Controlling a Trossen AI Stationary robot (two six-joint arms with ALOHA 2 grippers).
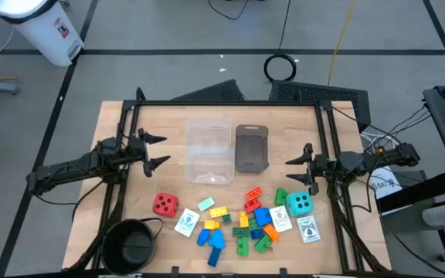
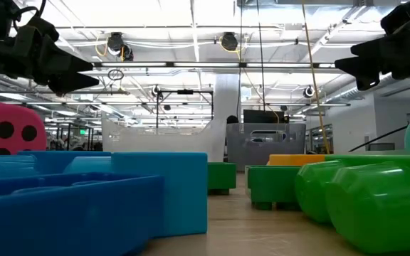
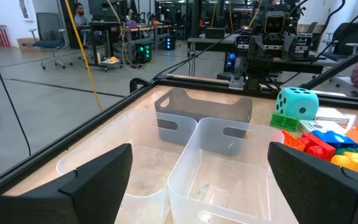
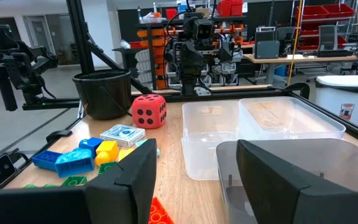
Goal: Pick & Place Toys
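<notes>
The left gripper [image 1: 159, 150] and the right gripper [image 1: 293, 171] are held above the table [image 1: 172, 116] on opposite sides of the containers, each with its fingers spread apart and nothing between them. This is judged a ready stance, as no toy has yet been lifted. Two clear tubs [image 1: 209, 152] and a grey tray [image 1: 251, 148] are set at the table's centre, within reach of both arms, presumably as receptacles; all appear empty.

The toys are gathered along the near edge: the red die [image 1: 165, 204] near the round black bowl [image 1: 129, 245], the teal die [image 1: 299, 204] towards the right arm, and between them the small bricks [image 1: 242, 224] and white printed cards [image 1: 186, 223], lying loose and partly overlapping.

The whole layout is given only by the high view. In the low view, blue bricks [image 2: 91, 192] and green bricks [image 2: 361, 192] fill the foreground and the containers are partly hidden. The tubs' bare interiors are shown by the left wrist view [image 3: 222, 168], and the red die standing just beside the bowl by the right wrist view [image 4: 149, 111].
</notes>
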